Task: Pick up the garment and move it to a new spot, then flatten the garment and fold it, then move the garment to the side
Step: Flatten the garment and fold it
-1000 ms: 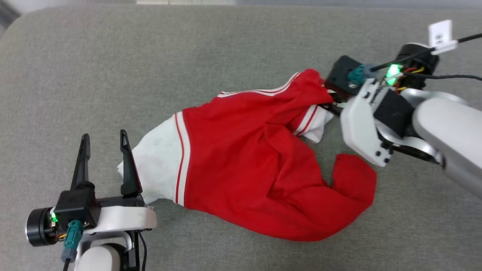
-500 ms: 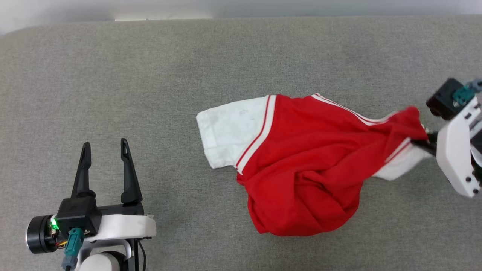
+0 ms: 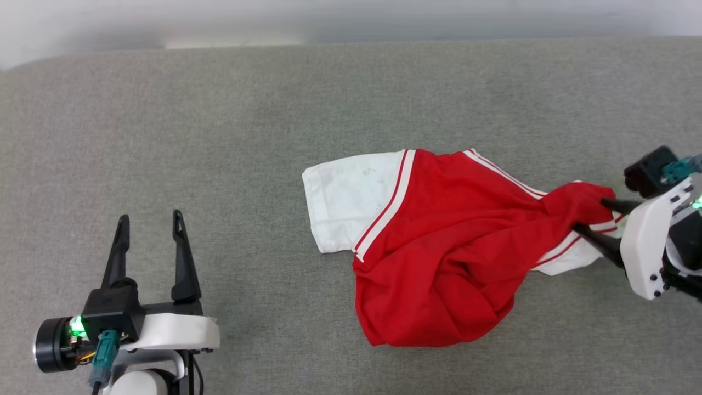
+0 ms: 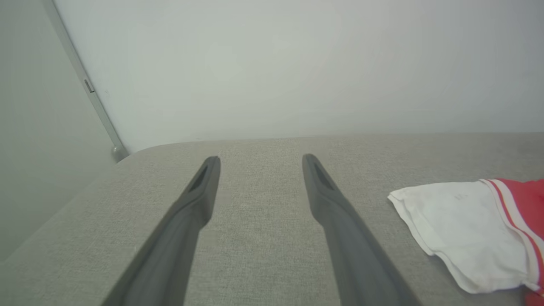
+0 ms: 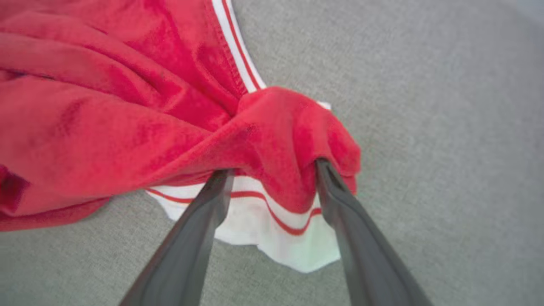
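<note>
Garment [image 3: 439, 258]: a red shirt with white sleeves lay crumpled on the grey worktop [image 3: 219, 137], toward the robot's right side in the head view.
White sleeve [image 3: 351, 200]: it lay flat and spread out at the end of the garment nearest the left pincer. Red and white stripes ran where it met the red cloth. The left wrist view showed it too [image 4: 467, 225].
Red body: it was bunched in soft folds, with a rounded lump at the near edge.
Second white sleeve [image 3: 570, 260]: it poked out from under the red cloth, right by the right pincer, with a red stripe near its edge.
Right pincer [image 3: 588, 213]: its two dark fingers were spread apart. A red fold [image 5: 293, 127] sat humped between and over the tips [image 5: 273, 166], and the fingers did not squeeze it.
Left pincer [image 3: 151, 216]: its fingers were wide apart with nothing between them [image 4: 261, 158]. It was above bare worktop, well apart from the garment.
Wall [image 4: 272, 63]: pale and plain, it stood behind the far edge of the worktop.
</note>
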You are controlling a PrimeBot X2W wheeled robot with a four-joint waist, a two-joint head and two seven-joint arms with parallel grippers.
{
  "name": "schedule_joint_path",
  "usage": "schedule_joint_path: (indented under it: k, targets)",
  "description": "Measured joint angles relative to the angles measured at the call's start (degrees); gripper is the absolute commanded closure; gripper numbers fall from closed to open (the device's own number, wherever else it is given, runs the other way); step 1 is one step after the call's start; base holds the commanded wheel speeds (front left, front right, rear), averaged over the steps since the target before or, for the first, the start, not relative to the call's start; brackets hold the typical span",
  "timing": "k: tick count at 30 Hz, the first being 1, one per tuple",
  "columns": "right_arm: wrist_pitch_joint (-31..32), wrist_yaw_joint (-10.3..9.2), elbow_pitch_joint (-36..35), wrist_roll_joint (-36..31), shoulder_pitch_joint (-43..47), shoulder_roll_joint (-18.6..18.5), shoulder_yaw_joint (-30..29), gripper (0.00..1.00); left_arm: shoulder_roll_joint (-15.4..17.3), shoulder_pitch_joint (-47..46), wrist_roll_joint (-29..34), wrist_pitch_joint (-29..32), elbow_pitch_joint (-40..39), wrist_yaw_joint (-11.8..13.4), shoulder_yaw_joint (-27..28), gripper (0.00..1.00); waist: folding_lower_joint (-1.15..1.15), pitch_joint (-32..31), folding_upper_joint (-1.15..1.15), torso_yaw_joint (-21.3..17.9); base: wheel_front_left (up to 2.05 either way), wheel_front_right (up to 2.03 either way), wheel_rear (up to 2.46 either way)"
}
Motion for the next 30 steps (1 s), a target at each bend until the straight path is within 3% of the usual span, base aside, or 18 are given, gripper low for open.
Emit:
schedule_joint_path:
  k: [5,9,12,16,21,26,30]
  targets:
    - [-9.4,-0.01,-2.7,-2.7,0.8,-0.2,-6.3,0.0,1.1,0.0,0.1,0.0,0.6,-0.6,1.1,0.0,0.0,-2.0,0.0,-1.7,0.0,0.0,0.0]
    - [-19.2,0.0,-3.1,-8.2,3.4,1.9,-13.9,0.0,2.1,-0.7,0.0,0.0,1.3,-1.1,1.9,0.0,0.0,-3.0,0.0,-3.0,0.0,0.0,0.0]
    - [-26.4,0.0,-1.8,-13.4,6.7,6.2,-22.1,0.0,3.2,-2.0,-0.1,0.0,1.8,-1.9,2.3,0.0,0.0,-3.5,0.0,-3.8,0.0,0.0,0.0]
    - [-29.2,-0.01,-2.0,-24.0,12.6,13.7,-36.6,0.0,4.6,-4.1,-0.5,0.0,3.0,-3.4,2.0,0.0,0.0,-3.7,0.0,-4.5,0.0,0.0,0.0]
    - [-29.4,0.0,-12.4,-37.7,23.4,26.1,-52.9,0.0,7.1,-10.0,-0.9,2.8,4.4,-6.0,1.1,0.0,0.0,-3.0,0.0,-4.9,0.0,0.0,0.0]
    - [-29.4,0.0,-21.3,-45.2,32.4,34.9,-59.2,0.0,10.3,-17.9,-1.5,7.7,7.2,-9.4,-0.7,0.0,0.0,-2.1,0.0,-5.3,0.0,0.0,0.0]
    - [-29.4,0.0,-26.0,-48.2,36.1,38.3,-60.9,0.0,13.2,-25.0,-1.6,12.5,9.4,-11.4,-3.0,0.0,0.0,-1.2,0.0,-5.8,0.0,0.0,0.0]
